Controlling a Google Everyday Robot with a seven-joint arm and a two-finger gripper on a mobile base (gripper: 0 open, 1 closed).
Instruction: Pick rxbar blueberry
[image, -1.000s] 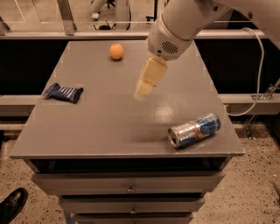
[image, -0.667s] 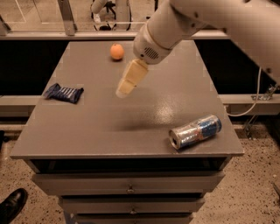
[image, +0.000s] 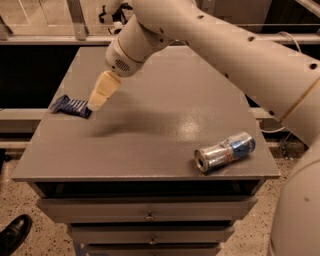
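The rxbar blueberry (image: 71, 105) is a small flat dark blue bar with pale stripes, lying near the left edge of the grey table (image: 150, 145). My gripper (image: 97, 103) hangs from the arm that crosses the picture from the right. Its pale fingers (image: 104, 90) point down and left, with the tip just above the right end of the bar and covering it. The round orange fruit is hidden behind the arm.
A silver-and-blue drink can (image: 225, 150) lies on its side near the table's front right corner. Drawers (image: 150, 216) sit under the tabletop. A black shoe (image: 14, 235) is on the floor at the lower left. A rail runs behind the table.
My arm has swung left across the table, carrying the gripper from the middle to the right end of the blue bar. The arm now hides the orange fruit. The can has shifted very slightly; the bar has not moved.
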